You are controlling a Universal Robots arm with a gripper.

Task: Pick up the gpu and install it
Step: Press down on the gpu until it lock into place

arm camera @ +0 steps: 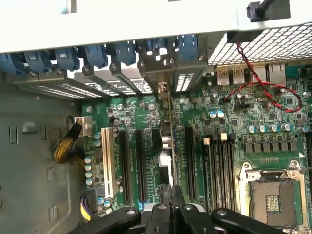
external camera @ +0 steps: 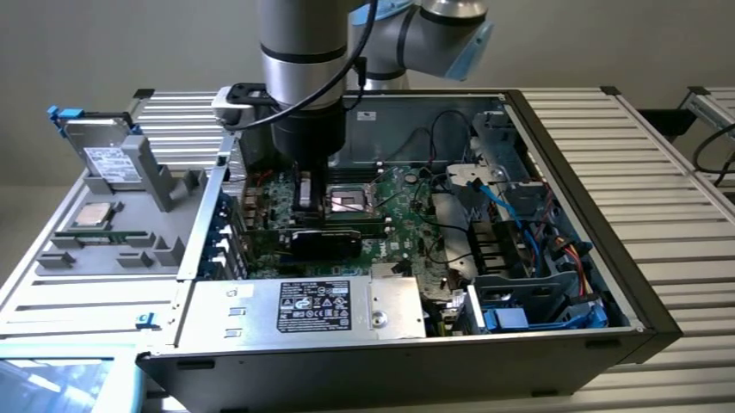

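The gpu point(external camera: 327, 242) stands on edge over the green motherboard point(external camera: 397, 232) inside the open computer case, its black cooler facing the exterior view's front. In the wrist view the gpu point(arm camera: 169, 126) is a thin edge-on line running from the metal bracket at the case's rear wall down to my fingers, over a black expansion slot. My gripper point(external camera: 305, 206) hangs straight down from the arm just above the card. Its black fingers point(arm camera: 161, 214) are pinched together, so the gripper point(arm camera: 171, 192) is shut on the card's upper edge.
Bare black expansion slots point(arm camera: 127, 165) lie on either side of the card, and the CPU socket point(arm camera: 270, 195) is close by. Blue latches point(arm camera: 97, 54) line the rear wall. The power supply point(external camera: 310, 305), blue cables point(external camera: 505, 202) and a grey fixture tray point(external camera: 115, 232) with a drive box point(external camera: 109, 159) surround the work area.
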